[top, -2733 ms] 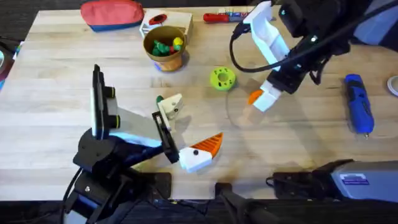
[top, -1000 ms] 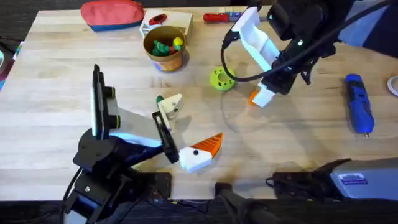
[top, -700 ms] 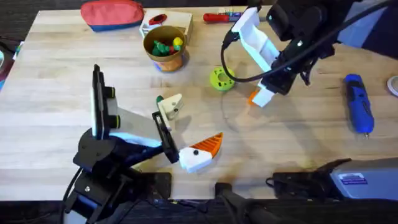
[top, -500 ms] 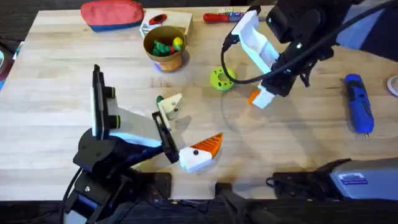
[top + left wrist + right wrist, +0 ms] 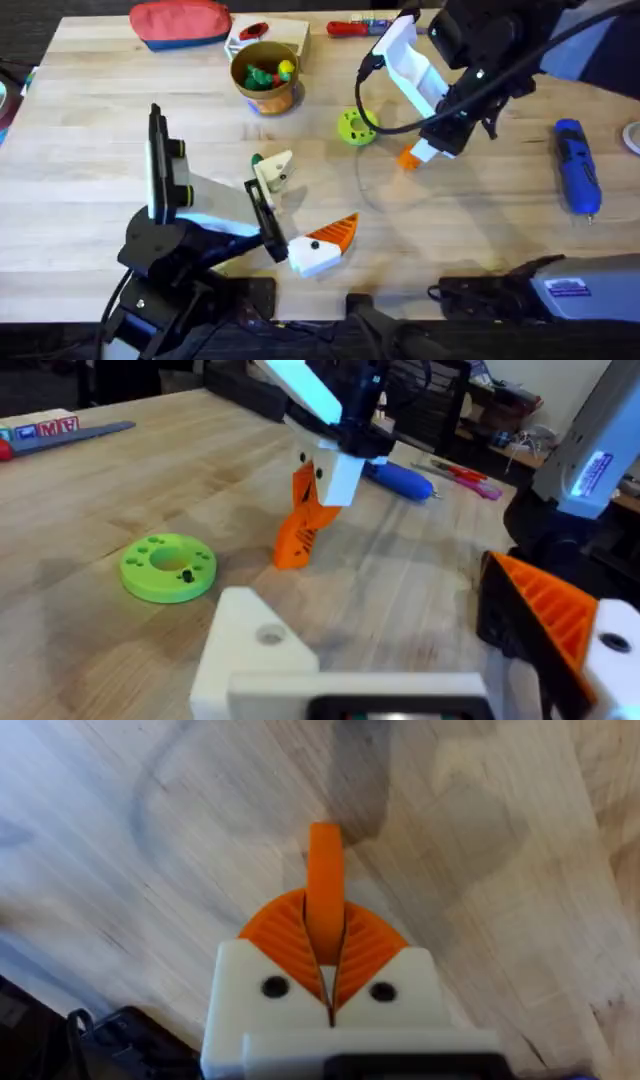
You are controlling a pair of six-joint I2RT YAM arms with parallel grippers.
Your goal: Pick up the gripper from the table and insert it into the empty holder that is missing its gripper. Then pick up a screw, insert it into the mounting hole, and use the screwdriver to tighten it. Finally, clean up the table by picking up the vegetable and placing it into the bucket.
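Note:
My right gripper [image 5: 424, 152] [image 5: 324, 935] is shut on the gripper, a small orange wedge [image 5: 408, 158] [image 5: 303, 525] [image 5: 324, 900], held low over the table right of centre. Whether its lower tip touches the wood I cannot tell. My left gripper [image 5: 305, 205] [image 5: 400, 625] rests open near the front. One of its fingers is the empty holder [image 5: 273, 171] [image 5: 255, 650], white with a mounting hole [image 5: 268, 633]; the other finger [image 5: 335, 236] carries an orange tip. The dark green vegetable [image 5: 257, 159] lies beside the empty holder. The bucket [image 5: 265, 75] stands at the back, and the blue screwdriver [image 5: 577, 165] [image 5: 400, 478] lies at the right.
A light green disc [image 5: 356, 126] [image 5: 168, 567] with holes lies between the bucket and my right gripper. Along the back edge are a red pouch [image 5: 180, 22], a white box [image 5: 270, 35] and a red-handled tool with a long flat blade.
The right arm has carried the orange wedge a little toward the back and left, then held nearly still, tilting slightly. The left arm has not moved.

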